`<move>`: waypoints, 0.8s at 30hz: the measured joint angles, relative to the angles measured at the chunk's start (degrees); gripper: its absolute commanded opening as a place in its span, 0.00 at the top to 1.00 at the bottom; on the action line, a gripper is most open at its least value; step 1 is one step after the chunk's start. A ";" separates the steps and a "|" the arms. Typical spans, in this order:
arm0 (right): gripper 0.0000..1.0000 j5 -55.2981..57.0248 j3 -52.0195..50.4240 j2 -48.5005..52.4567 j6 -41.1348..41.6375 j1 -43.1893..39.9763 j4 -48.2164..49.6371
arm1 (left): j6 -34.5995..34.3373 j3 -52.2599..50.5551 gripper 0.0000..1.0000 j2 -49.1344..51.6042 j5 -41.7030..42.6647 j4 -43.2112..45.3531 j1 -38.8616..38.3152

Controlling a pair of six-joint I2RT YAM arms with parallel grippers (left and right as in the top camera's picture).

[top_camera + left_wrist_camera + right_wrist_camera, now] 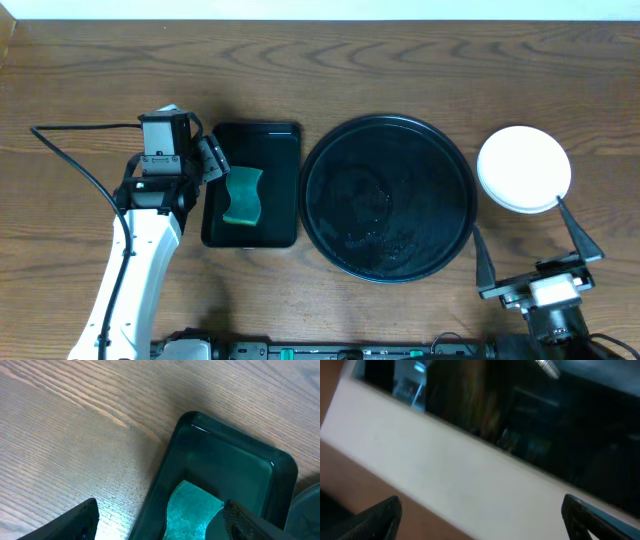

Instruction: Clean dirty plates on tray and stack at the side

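Observation:
The large round black tray (388,197) sits mid-table, wet and with no plates on it. A stack of plates (524,168), white on top, stands to its right. My left gripper (207,160) is open over the left rim of a small rectangular black tray (252,186) that holds a green sponge (242,195). In the left wrist view the open fingers (160,522) straddle the rim, with the sponge (192,510) just inside the rectangular tray (225,455). My right gripper (538,235) is open and empty at the front right, just in front of the stack. The right wrist view (480,520) is blurred.
A black cable (75,160) loops across the table at the left. The table's far edge meets a white strip (320,10).

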 measured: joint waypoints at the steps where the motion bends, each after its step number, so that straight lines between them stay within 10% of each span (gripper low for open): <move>1: 0.01 0.79 -0.92 0.00 0.66 0.24 2.60 | 0.00 0.00 0.20 0.00 0.00 -0.02 0.00; 12: 0.01 5.35 -13.51 -0.04 5.81 0.39 25.22 | 0.00 0.00 0.20 0.00 0.00 0.00 0.00; 24: 0.01 13.73 -23.82 -0.04 14.49 0.39 28.50 | 0.00 0.00 0.20 0.00 0.00 -0.04 0.00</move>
